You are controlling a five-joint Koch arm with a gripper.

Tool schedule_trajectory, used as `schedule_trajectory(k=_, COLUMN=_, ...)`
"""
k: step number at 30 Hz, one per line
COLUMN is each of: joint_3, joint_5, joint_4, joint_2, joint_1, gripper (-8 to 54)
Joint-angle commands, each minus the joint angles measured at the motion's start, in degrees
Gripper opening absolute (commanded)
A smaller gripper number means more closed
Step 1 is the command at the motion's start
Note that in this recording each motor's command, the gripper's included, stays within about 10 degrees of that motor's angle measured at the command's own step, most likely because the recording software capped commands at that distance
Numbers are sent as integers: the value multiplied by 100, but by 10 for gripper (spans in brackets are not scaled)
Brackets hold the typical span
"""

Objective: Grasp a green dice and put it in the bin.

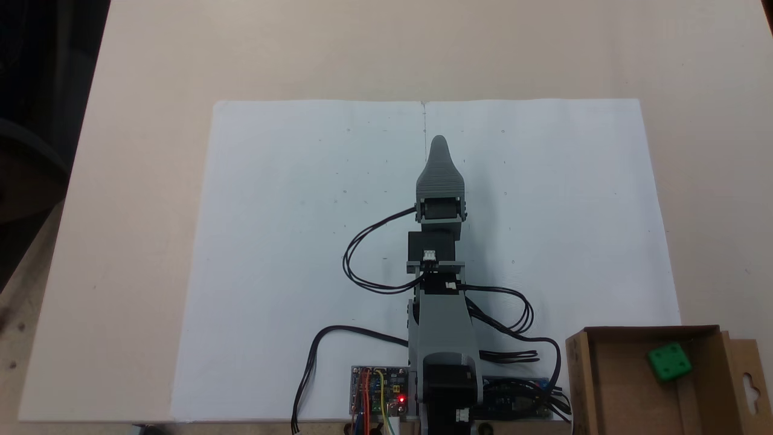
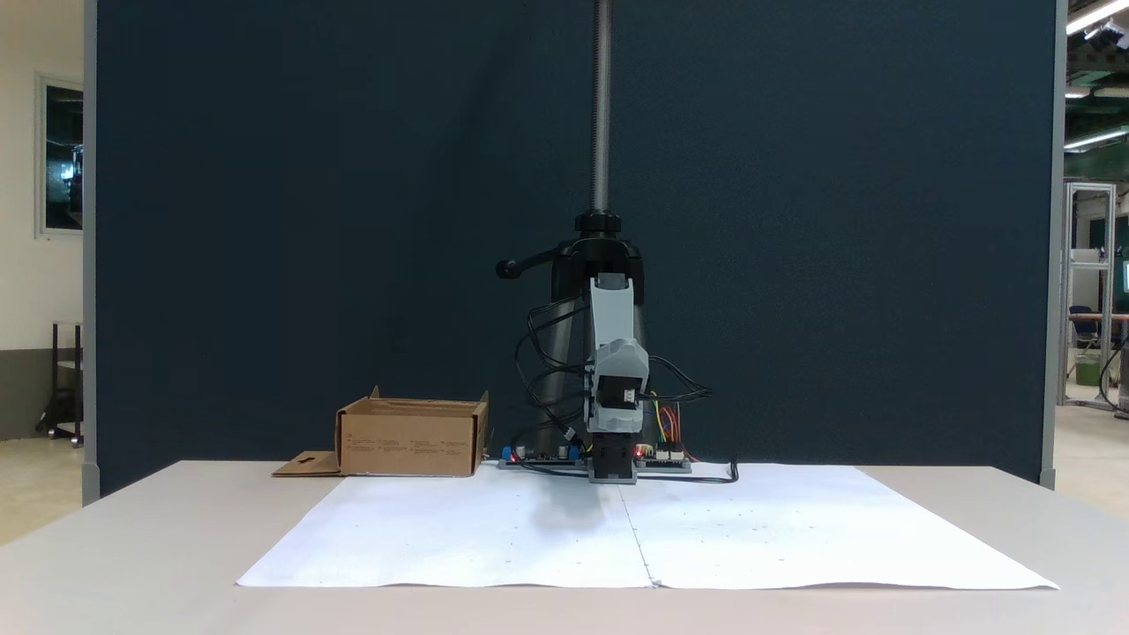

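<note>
Green dice [image 1: 669,361] sits inside the bin [image 1: 578,374], suggesting delivery is done; claw [image 1: 439,145] hangs above the paper [image 1: 290,241], grip state unclear.

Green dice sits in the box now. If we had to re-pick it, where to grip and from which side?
From straight above: the bin's walls block side approaches. Pinch two opposite flat faces of the green dice, jaws turned to match its rotated pose in the box.

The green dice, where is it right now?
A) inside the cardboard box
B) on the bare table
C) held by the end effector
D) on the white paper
A: in a fixed view the green dice lies inside the cardboard box, apart from the arm.
</note>
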Motion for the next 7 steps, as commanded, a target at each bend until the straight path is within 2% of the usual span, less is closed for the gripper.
schedule_trajectory(k=1, joint_3=369, joint_5=-9, joint_4=-571, joint_2=615, joint_1=88, gripper=468)
schedule_trajectory(k=7, joint_3=369, joint_5=-18, joint_4=-554, joint_2=615, joint_1=88, gripper=468)
